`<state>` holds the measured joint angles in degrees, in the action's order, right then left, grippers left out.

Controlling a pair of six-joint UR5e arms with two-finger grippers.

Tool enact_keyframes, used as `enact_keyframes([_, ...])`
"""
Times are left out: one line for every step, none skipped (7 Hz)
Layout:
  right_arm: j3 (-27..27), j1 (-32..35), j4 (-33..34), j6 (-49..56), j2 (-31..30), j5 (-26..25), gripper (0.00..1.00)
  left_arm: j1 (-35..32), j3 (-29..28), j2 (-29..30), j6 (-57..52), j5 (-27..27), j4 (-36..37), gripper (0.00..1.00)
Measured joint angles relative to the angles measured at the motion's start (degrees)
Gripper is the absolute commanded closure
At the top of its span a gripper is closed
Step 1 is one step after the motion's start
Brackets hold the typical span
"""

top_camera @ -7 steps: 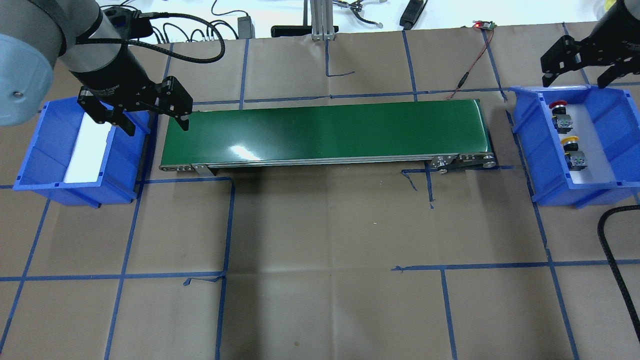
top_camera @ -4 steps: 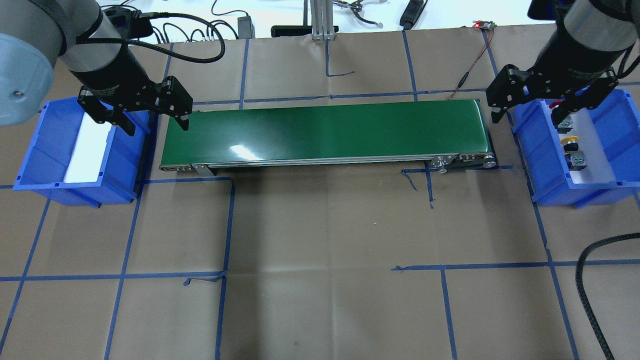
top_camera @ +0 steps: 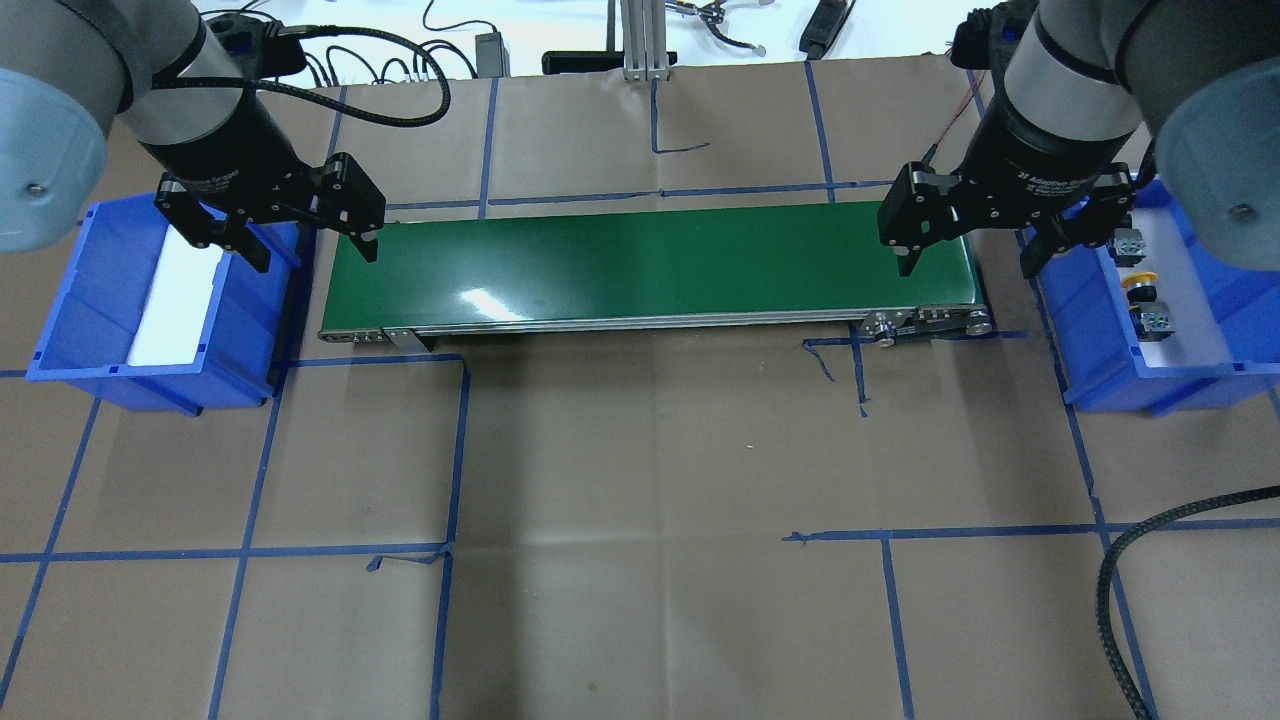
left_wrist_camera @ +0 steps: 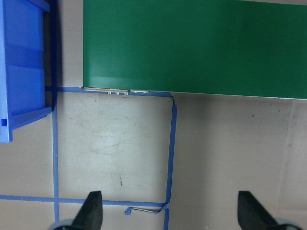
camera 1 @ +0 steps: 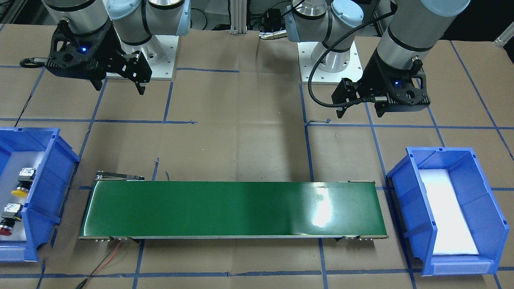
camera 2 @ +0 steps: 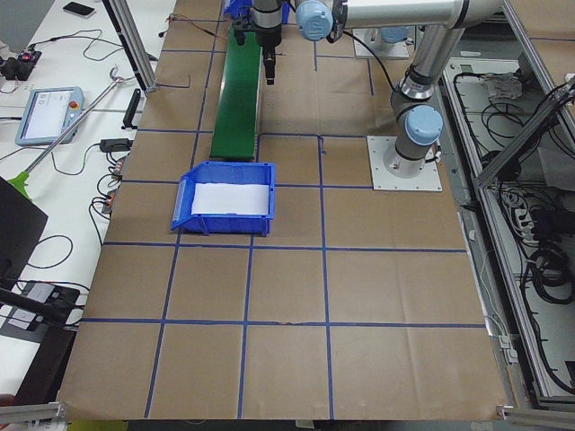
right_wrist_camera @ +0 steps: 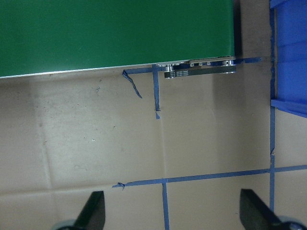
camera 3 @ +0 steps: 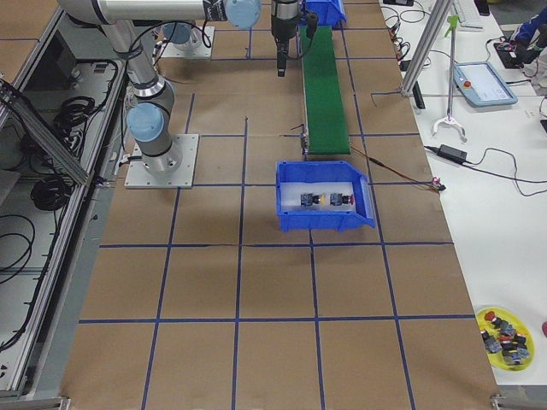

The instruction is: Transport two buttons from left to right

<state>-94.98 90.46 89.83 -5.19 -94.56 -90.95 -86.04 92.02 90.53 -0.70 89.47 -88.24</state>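
Both buttons lie in the blue right bin [top_camera: 1100, 392], side by side on its white floor. The yellow-capped button [top_camera: 1141, 284] shows in the overhead view and in the front view [camera 1: 19, 191]. The red-capped button [camera 1: 5, 228] shows in the front view; in the overhead view my right wrist hides its cap. My right gripper [top_camera: 967, 268] is open and empty above the paper in front of the right end of the green conveyor belt [top_camera: 650, 260], just left of that bin. My left gripper [top_camera: 315, 255] is open and empty above the paper in front of the belt's left end, beside the blue left bin [top_camera: 60, 330].
The left bin holds only a white liner. Blue tape lines cross the brown paper on the table [top_camera: 650, 470]. A black cable [top_camera: 1110, 580] loops in at the lower right. Cables and devices lie along the far edge.
My right arm has swung left, from above the right bin to above the paper in front of the belt's right end, its gripper staying open. The left arm and the buttons have not moved.
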Motion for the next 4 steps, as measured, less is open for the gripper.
enact_keyframes([-0.49,0.26,0.28,-0.23,0.0,0.08,0.0,-0.02,0.0,0.0,0.0,0.0,0.0,0.0])
enact_keyframes([-0.71,0.36,0.38,-0.24,0.0,0.1,0.0,-0.03,0.0,0.0,0.0,0.0,0.0,0.0])
enact_keyframes([-0.81,0.39,0.42,-0.16,0.02,0.09,0.0,-0.02,0.0,0.0,0.0,0.0,0.0,0.0])
enact_keyframes([-0.86,0.41,0.43,-0.09,0.05,0.08,0.0,-0.01,0.0,0.0,0.0,0.0,0.0,0.0])
